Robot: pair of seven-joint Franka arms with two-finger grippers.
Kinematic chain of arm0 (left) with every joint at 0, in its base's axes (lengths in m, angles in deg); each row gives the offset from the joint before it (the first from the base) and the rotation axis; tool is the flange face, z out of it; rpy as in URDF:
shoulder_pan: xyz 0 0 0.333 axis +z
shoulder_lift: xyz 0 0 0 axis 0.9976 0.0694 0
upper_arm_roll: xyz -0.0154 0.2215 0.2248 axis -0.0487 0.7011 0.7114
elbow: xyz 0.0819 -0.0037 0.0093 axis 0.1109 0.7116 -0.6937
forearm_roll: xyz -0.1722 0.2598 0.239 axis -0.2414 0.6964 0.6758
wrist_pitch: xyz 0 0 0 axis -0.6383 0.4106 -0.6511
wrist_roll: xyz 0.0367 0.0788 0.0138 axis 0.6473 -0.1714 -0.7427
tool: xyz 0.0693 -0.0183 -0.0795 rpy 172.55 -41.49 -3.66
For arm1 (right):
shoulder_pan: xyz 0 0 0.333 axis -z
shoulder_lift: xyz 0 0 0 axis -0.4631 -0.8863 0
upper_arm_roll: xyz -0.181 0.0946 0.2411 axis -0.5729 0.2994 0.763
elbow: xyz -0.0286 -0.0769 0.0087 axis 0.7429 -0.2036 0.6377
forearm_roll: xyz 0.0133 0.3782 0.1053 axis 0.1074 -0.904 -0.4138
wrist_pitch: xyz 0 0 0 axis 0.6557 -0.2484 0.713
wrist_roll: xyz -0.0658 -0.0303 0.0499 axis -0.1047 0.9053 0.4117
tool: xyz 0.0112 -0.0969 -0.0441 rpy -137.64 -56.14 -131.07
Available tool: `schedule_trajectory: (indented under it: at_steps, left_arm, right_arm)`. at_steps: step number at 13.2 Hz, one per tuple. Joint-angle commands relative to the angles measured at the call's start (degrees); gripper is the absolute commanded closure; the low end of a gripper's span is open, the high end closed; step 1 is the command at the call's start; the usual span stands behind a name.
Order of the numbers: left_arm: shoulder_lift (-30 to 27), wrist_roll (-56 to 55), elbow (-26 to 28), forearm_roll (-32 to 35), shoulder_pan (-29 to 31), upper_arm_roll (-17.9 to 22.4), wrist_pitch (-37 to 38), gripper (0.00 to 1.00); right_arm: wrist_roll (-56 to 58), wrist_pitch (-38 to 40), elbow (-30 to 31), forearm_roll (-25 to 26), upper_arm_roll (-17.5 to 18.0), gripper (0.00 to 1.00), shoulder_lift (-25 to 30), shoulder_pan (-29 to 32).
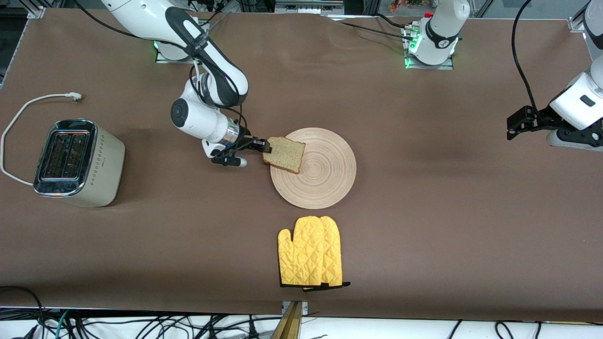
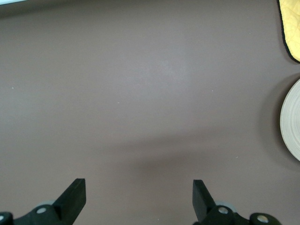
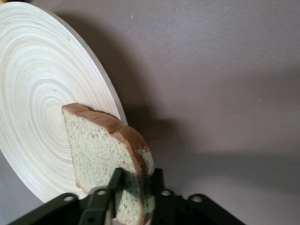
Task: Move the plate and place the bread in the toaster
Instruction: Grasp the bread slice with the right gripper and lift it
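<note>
The bread (image 1: 285,154), a speckled slice with a darker crust, lies over the rim of the round light-wood plate (image 1: 325,179) on the side toward the right arm's end of the table. My right gripper (image 1: 266,146) is closing on the bread's crust edge. The right wrist view shows the bread (image 3: 98,150) between the fingers of my right gripper (image 3: 136,185), with the plate (image 3: 33,93) under it. Whether the slice still touches the plate I cannot tell. The cream toaster (image 1: 77,162) stands at the right arm's end, slots up. My left gripper (image 1: 513,127) waits open over bare table at the left arm's end, with nothing inside the left gripper (image 2: 139,194).
A yellow oven mitt (image 1: 311,259) lies nearer to the front camera than the plate. The toaster's white cord (image 1: 28,106) loops on the table beside it. The left wrist view catches the mitt's corner (image 2: 291,28) and the plate's rim (image 2: 293,122).
</note>
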Motion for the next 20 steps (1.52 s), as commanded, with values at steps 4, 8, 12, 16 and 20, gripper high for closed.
schedule_trajectory:
  at_steps: [4,8,12,16,20]
  left_arm:
    - [2.75,0.68,-4.45,-1.08,0.3,0.26,2.67,0.0]
    - [2.84,0.67,-4.62,-0.66,-0.05,0.09,3.03,0.0]
    - [2.75,0.68,-4.62,-0.57,-0.14,0.09,3.03,0.0]
    - [2.75,0.67,-4.62,-0.57,-0.14,0.09,3.03,0.0]
    - [2.66,0.67,-4.62,-0.57,-0.22,0.09,3.12,0.0]
  right_arm:
    - [0.26,3.56,-3.02,-0.92,0.08,1.0,2.14,-0.51]
    - [0.26,18.47,-3.28,8.28,-6.4,1.0,10.22,-0.43]
    - [0.35,46.12,-16.24,24.79,-14.84,1.0,15.17,-0.43]
    - [8.84,60.53,-27.01,39.75,-18.81,1.0,13.85,1.68]
    - [19.23,60.62,-27.1,47.49,-28.72,1.0,13.94,1.77]
